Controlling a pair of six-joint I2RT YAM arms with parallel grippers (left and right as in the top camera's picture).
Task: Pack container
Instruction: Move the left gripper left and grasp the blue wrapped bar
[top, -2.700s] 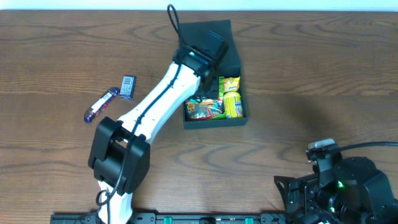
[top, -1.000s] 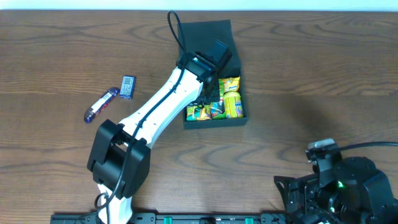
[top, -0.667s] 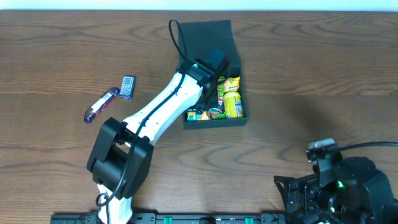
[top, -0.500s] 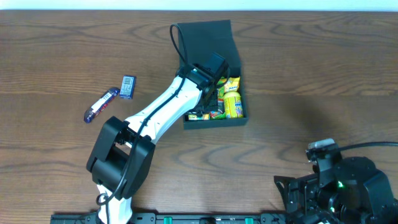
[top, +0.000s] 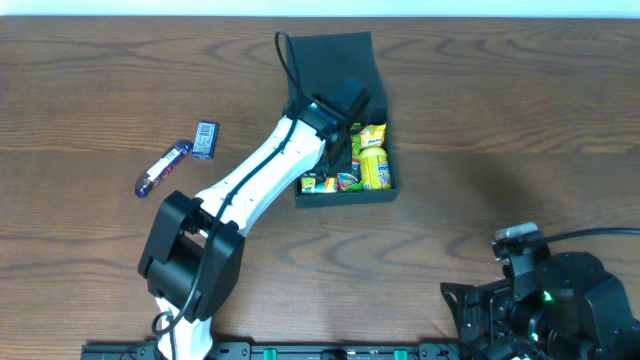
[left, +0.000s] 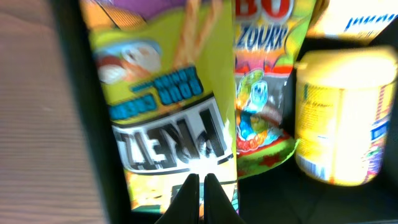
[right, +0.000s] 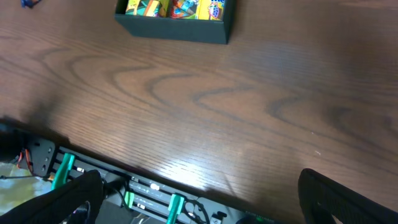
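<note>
The container (top: 345, 193) is a black box with its flap lid (top: 335, 55) folded back, also seen far off in the right wrist view as the container (right: 174, 26). It holds snack packets. My left gripper (top: 335, 150) reaches down into its left half. In the left wrist view the left gripper (left: 200, 182) is shut with nothing between its tips, just above a yellow-green pretzel packet (left: 168, 124). A gummy packet (left: 261, 93) and a yellow tub (left: 339, 118) lie beside it. My right gripper (right: 202, 183) is wide open over the table's front edge, holding nothing.
A small blue packet (top: 206, 139) and a purple bar (top: 163, 168) lie on the wooden table left of the box. The right arm (top: 545, 300) rests at the front right corner, by the black mounting rail (right: 149, 199).
The left gripper has shifted a little inside the box and pressed over the packets at its left front, which now lie flatter. The right arm has not moved.
</note>
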